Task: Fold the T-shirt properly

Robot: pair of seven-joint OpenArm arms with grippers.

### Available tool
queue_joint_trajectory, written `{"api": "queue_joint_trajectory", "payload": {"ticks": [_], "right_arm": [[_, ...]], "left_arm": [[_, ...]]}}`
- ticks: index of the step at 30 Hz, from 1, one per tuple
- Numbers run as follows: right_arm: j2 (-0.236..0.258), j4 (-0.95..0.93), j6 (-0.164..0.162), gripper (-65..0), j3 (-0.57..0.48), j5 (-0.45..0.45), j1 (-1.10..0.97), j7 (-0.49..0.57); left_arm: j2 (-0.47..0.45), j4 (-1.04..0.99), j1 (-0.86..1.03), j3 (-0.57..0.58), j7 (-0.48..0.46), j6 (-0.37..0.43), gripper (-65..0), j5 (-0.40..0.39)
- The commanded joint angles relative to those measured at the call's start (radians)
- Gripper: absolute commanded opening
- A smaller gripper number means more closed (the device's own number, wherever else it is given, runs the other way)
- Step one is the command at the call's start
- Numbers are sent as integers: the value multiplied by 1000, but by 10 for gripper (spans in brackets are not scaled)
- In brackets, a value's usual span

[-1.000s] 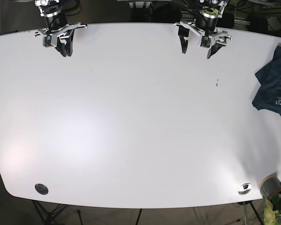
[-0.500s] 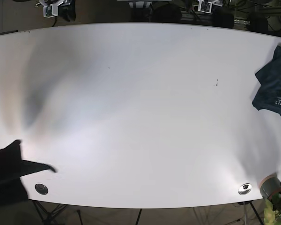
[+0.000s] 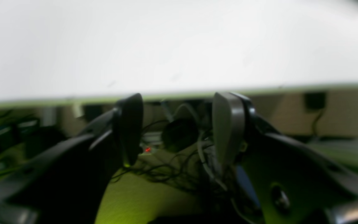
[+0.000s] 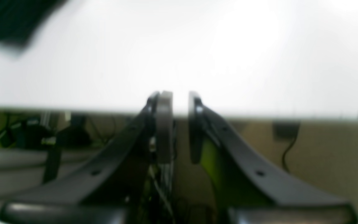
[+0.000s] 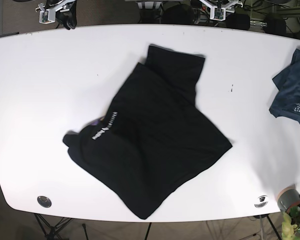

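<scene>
A black T-shirt (image 5: pixel 152 137) with white lettering lies crumpled and skewed across the middle of the white table (image 5: pixel 40 100), with one part reaching toward the back. A blurred dark piece of it shows at the top left of the right wrist view (image 4: pixel 8 18). My left gripper (image 3: pixel 179 130) is open and empty, off the table's back edge, and it shows at the top right of the base view (image 5: pixel 217 9). My right gripper (image 4: pixel 179 127) has its jaws almost together with nothing between them, and it shows at the back left (image 5: pixel 65 19). Both are far from the shirt.
A dark blue folded garment (image 5: pixel 292 90) lies at the right edge of the table. A grey cylinder (image 5: pixel 290 199) and a green plant (image 5: pixel 297 225) stand at the front right corner. Round metal fittings sit near the front left (image 5: pixel 44 201) and front right (image 5: pixel 261 201).
The black T-shirt has come onto the table: absent a second ago, at the front left corner half a second ago, now across the middle. Both grippers have pulled back past the back edge.
</scene>
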Motion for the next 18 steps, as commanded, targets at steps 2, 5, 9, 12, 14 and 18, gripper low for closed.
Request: {"api": "queue_joint_trajectory", "payload": {"ticks": [2, 5, 9, 12, 14, 18], "right_arm": [[8, 16, 5, -572, 6, 10, 30, 28], [8, 19, 5, -572, 5, 10, 53, 26], [8, 19, 3, -572, 5, 10, 99, 23], [8, 19, 5, -572, 5, 10, 136, -15], [11, 19, 5, -572, 5, 10, 177, -64], [11, 19, 6, -572, 5, 10, 271, -162]], "left_arm": [[-1, 11, -55, -7, -25, 8, -325, -2], [-4, 17, -69, -7, -25, 8, -322, -2], [-4, 20, -106, -9, -21, 8, -265, -1], [-4, 19, -132, -10, -19, 8, -188, 1], [-6, 17, -155, -10, -19, 8, -142, 1], [-9, 14, -205, -10, -19, 8, -132, 2]]}}
